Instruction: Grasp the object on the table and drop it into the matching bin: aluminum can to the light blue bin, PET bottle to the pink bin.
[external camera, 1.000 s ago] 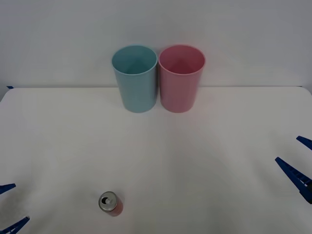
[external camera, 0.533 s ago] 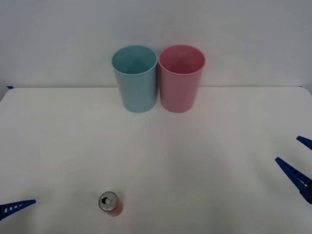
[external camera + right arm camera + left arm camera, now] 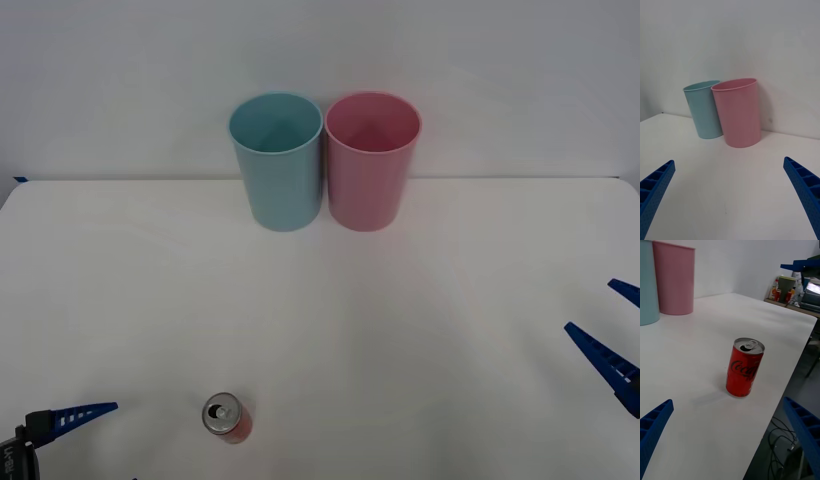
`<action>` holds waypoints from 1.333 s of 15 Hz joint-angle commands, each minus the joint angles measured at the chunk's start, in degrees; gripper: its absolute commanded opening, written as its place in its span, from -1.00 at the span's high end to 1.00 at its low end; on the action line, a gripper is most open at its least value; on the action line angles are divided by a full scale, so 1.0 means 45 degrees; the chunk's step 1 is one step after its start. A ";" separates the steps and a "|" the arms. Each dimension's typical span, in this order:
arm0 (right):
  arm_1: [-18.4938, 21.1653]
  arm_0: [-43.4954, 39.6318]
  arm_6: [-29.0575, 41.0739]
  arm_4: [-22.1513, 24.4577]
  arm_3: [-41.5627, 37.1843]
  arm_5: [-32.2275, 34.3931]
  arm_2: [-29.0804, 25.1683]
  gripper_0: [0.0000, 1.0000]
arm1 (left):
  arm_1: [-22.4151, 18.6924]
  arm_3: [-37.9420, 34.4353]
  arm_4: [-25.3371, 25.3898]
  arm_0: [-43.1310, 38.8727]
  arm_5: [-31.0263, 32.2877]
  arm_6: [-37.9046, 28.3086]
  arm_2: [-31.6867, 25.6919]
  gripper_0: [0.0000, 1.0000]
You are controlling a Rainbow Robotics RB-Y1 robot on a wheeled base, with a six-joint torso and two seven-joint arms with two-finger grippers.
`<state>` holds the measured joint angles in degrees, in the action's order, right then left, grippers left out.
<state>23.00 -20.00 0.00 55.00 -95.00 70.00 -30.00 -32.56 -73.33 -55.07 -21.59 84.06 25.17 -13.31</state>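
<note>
White table (image 3: 400, 330), upright red can (image 3: 226, 417)

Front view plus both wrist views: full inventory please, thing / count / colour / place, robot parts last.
aluminum can: 1, red with silver top, upright on the near left of the table, tab opening visible.
light blue bin: 1, light blue, far middle of the table, on the robot's left of the pink one.
pink bin: 1, pink, right beside the light blue bin.
table: 1, white, under everything.
clutter: several items, mixed colours, on a surface beyond the table edge; too small to identify.
cables: a few, dark, on the floor by the table.
left gripper: 1, blue, open, low at the near left, facing the can.
right gripper: 1, blue, open, at the right edge, facing the bins.
</note>
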 commanded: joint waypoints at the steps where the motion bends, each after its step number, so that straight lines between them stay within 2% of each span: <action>1: 0.0000 0.0000 0.0000 0.0000 0.0000 0.0000 0.0000 -1.00 | 0.0477 0.0455 -0.0770 0.0734 0.0011 0.0071 0.0009 -1.00; 3: 0.0000 0.0000 0.0000 0.0000 0.0000 0.0000 0.0000 -1.00 | 0.0614 0.0806 -0.1239 0.1320 0.0011 0.0189 0.0185 -1.00; 11: 0.0000 0.0000 0.0000 0.0000 0.0000 0.0000 0.0000 -1.00 | 0.0614 0.3267 -0.1200 0.3801 0.0011 0.1302 0.2314 -1.00; 14: 0.0000 0.0000 0.0000 0.0000 0.0000 0.0000 0.0000 -1.00 | 0.0731 0.3306 -0.1200 0.4035 0.0011 0.1302 0.2744 -1.00; 20: 0.0000 0.0000 0.0000 0.0000 0.0000 0.0000 0.0000 -1.00 | 0.1512 0.3306 -0.1668 0.4289 -0.0126 0.1341 0.2802 -1.00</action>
<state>23.00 -20.00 0.00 55.00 -95.00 70.00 -30.00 -26.02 -58.45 -62.24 -2.54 83.76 31.20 -0.71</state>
